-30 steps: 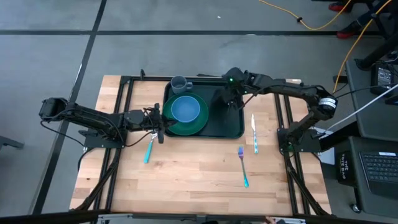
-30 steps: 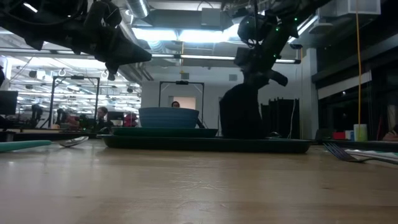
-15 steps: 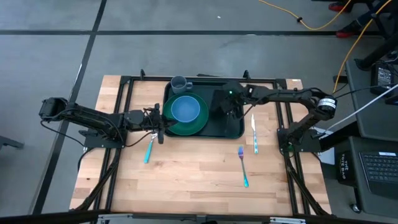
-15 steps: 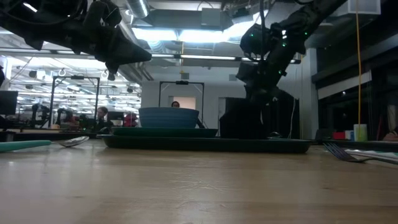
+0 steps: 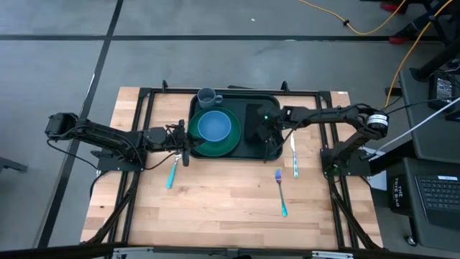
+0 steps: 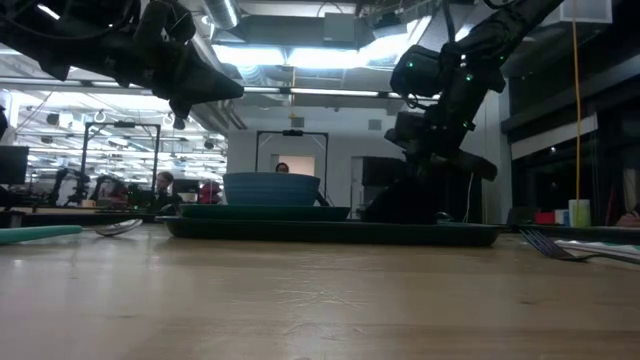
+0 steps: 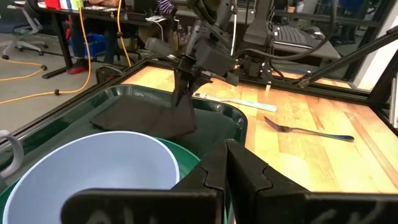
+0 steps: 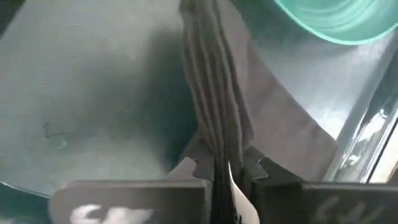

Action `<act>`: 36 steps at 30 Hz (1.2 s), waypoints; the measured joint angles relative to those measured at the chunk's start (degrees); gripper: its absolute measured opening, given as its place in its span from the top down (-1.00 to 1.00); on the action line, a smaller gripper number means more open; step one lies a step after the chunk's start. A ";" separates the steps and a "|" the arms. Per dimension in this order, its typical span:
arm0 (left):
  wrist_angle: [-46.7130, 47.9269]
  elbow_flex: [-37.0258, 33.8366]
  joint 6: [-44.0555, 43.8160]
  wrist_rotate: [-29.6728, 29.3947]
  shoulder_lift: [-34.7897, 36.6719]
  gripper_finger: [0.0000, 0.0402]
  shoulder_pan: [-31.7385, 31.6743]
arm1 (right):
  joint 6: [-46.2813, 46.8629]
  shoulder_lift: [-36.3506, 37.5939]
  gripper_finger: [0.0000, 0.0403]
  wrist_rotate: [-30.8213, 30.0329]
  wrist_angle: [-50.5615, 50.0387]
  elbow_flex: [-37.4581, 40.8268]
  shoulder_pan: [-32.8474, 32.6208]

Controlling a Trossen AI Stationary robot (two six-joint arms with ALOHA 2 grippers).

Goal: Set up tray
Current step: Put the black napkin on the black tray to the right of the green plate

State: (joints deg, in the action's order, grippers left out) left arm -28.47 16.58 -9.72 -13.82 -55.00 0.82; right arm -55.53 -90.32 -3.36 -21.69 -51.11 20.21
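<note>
The left arm lies low across the left-centre of the high view, its left gripper (image 5: 185,139) pointing right with fingers (image 7: 249,180) closed. The right arm reaches in from the right edge, elbow bent, its right gripper (image 5: 267,131) at centre-right, fingers (image 8: 186,171) pinched together on a dark cloth (image 8: 217,118).

High view straight down; low view table-level; wrist views close; all share tray (image 5: 233,152).

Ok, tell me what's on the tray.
On the tray: green plate carrying a blue bowl, and a dark napkin pinched by the right gripper. The tray floor beneath them is hidden.
</note>
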 joint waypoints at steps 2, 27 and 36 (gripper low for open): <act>0.02 0.00 0.00 0.00 0.00 0.99 0.00 | 1.26 0.00 0.83 -0.02 0.08 0.06 0.08; 0.05 0.00 -0.02 0.00 -0.04 0.98 0.00 | 16.54 0.07 0.62 5.01 -1.47 0.07 0.09; 0.04 0.02 -0.10 0.00 -0.04 0.98 0.00 | 16.67 0.09 0.62 8.12 -1.49 0.07 0.09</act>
State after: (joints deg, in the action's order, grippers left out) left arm -28.42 16.60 -9.82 -13.82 -55.05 0.82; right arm -38.86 -90.24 4.76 -23.18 -51.05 20.29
